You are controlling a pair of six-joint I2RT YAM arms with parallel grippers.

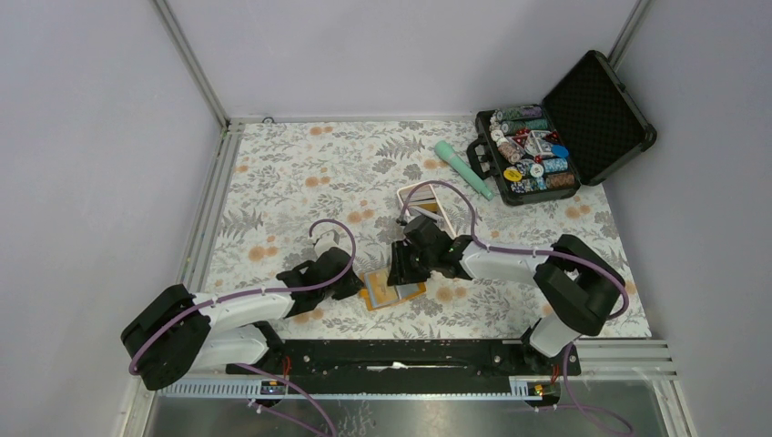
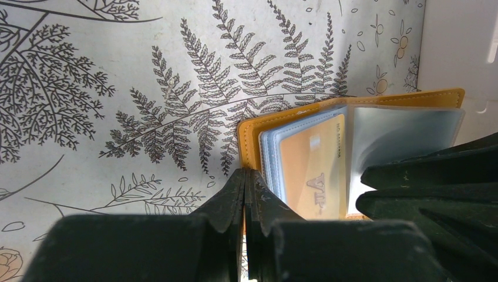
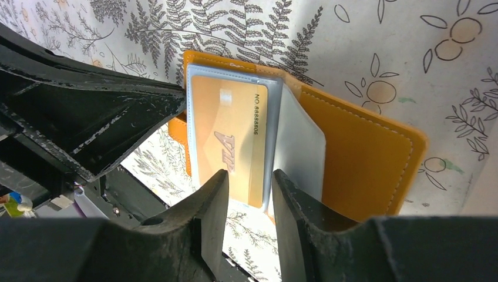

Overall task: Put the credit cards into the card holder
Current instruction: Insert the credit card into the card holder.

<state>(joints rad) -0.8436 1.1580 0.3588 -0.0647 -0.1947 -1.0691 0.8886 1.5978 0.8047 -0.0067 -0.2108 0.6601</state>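
Covering the desk (image 1: 273, 182) is a cloth printed with ferns and orange blossoms, with pale panels on three sides. At the far right corner a black case (image 1: 596, 100) lies open, its lower half packed with rows of poker chips (image 1: 533, 155). Just left of it lies a teal cylinder (image 1: 462, 167), and nearer the middle a white tray (image 1: 410, 191) (something tan lies in it, too small to make out). Between the tray and the arm bases is the card holder (image 1: 391, 289), spread open on the desk with its orange cover underneath and clear pockets facing up; a tan credit card (image 3: 226, 117) sits in the top pocket. Both arms reach low and inward, meeting over it. The left end effector (image 2: 244, 176) is pressed together, pinching the edge of the orange cover. The right end effector (image 3: 249, 179) is spread, its fingers on either side of the card's near end and gripping nothing, while its own black body crowds the holder's other half.
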